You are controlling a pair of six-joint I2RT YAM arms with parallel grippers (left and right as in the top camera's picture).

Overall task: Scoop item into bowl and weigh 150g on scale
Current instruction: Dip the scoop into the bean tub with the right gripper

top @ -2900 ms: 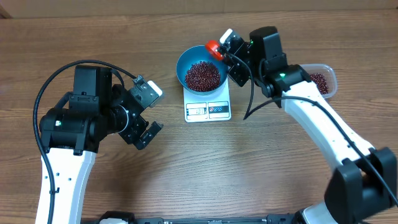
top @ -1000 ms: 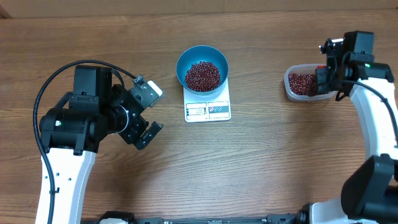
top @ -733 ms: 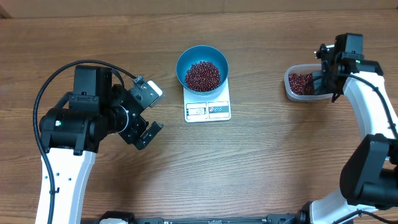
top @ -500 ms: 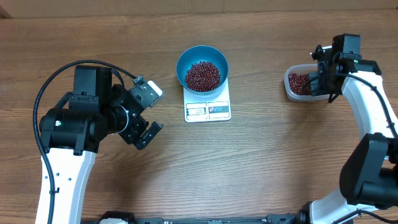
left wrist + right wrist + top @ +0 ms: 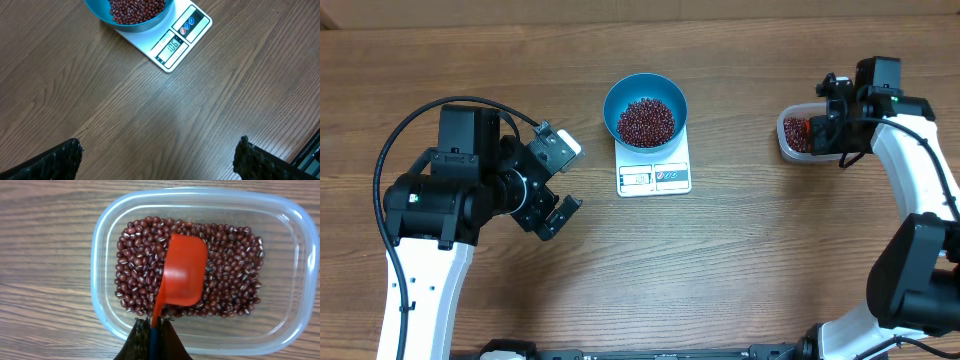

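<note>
The blue bowl [image 5: 645, 92] stands on the white scale [image 5: 655, 177] at the table's middle back, holding a heap of dark red beans [image 5: 646, 122]. The left wrist view shows the bowl [image 5: 100, 11], beans [image 5: 135, 6] and scale [image 5: 182, 35] at its top. My right gripper [image 5: 832, 122] is over the clear tub [image 5: 788, 140] at the right. It is shut [image 5: 154, 330] on the handle of a red-orange scoop [image 5: 182, 277], whose cup lies on the beans [image 5: 137, 255] in the tub [image 5: 100, 245]. My left gripper [image 5: 563, 181] hangs open over bare wood [image 5: 160, 160], left of the scale.
The scale's display [image 5: 172, 46] is lit, facing the table's front. The left arm's black cable [image 5: 405, 125] loops above its base. Bare wooden table lies between the scale and the tub.
The right gripper has moved right and down from the bowl to the tub with the scoop, now resting on the beans. The left arm, bowl and scale have not moved.
</note>
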